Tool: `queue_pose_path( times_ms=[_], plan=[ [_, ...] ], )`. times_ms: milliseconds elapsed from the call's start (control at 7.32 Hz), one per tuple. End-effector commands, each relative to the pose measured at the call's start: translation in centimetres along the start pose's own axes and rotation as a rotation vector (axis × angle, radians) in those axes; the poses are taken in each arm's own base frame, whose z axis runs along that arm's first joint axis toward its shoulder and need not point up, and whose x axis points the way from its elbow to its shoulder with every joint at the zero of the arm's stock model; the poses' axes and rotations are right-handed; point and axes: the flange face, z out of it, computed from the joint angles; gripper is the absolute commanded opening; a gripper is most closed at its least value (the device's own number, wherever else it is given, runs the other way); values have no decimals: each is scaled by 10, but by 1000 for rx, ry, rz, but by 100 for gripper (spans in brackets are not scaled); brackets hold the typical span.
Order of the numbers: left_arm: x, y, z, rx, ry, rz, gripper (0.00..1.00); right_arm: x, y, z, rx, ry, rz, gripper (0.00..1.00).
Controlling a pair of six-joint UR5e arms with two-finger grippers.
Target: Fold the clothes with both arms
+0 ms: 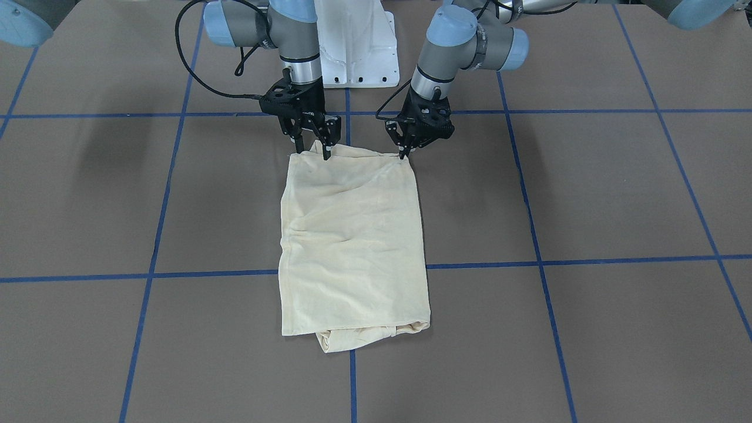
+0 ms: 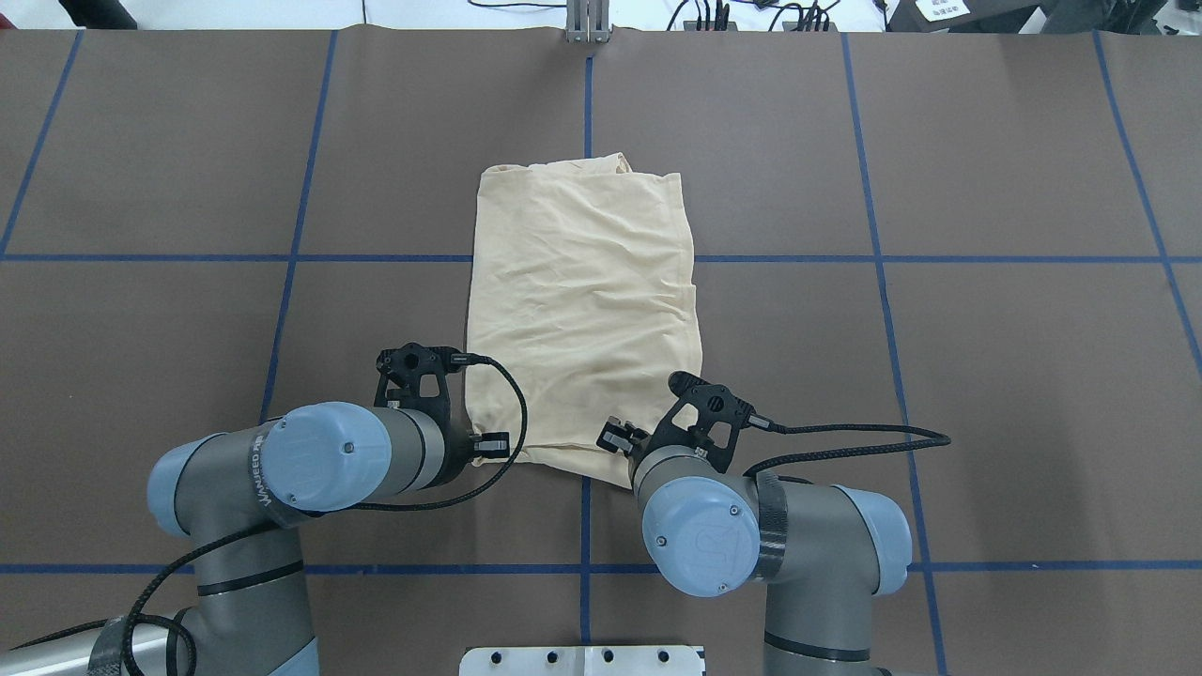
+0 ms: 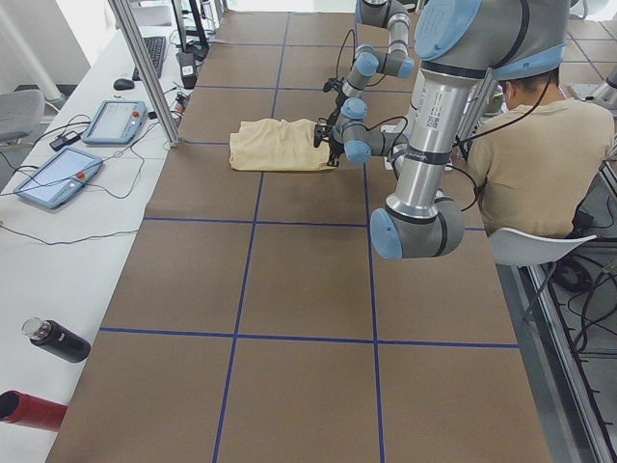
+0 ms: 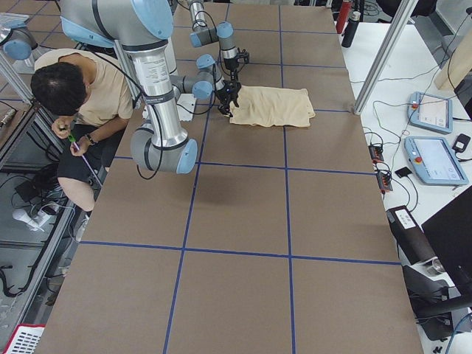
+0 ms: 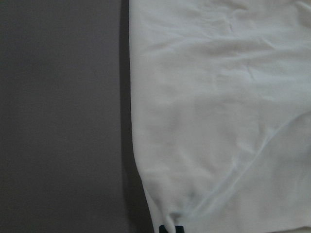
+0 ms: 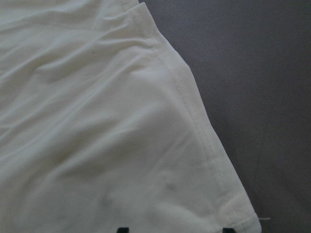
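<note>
Both corners of the folded shirt (image 1: 352, 235) meet fingers: the right gripper (image 1: 313, 150) is spread astride one, the left gripper (image 1: 404, 154) is pinched on the other, and the cloth stretches away beyond the fingertips.

— What's on the tabletop (image 1: 587, 188)?
— A cream-yellow shirt (image 1: 352, 247), folded into a wrinkled rectangle, plain side up, lying flat at the middle.
— And the grippers?
— At its robot-side corners: left gripper (image 1: 405, 154) pinching cloth, right gripper (image 1: 312, 151) with jaws apart.
</note>
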Motion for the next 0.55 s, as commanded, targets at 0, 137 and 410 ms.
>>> queue_pose_path(
  times_ms=[0, 137, 410],
  plan=[
    [0, 0, 0, 0, -1, 0, 0, 5, 13, 6, 5, 9, 23, 67],
    [0, 0, 0, 0, -1, 0, 0, 5, 15, 8, 8, 14, 22, 62],
    [0, 0, 0, 0, -1, 0, 0, 5, 15, 9, 9, 14, 25, 43]
  ],
)
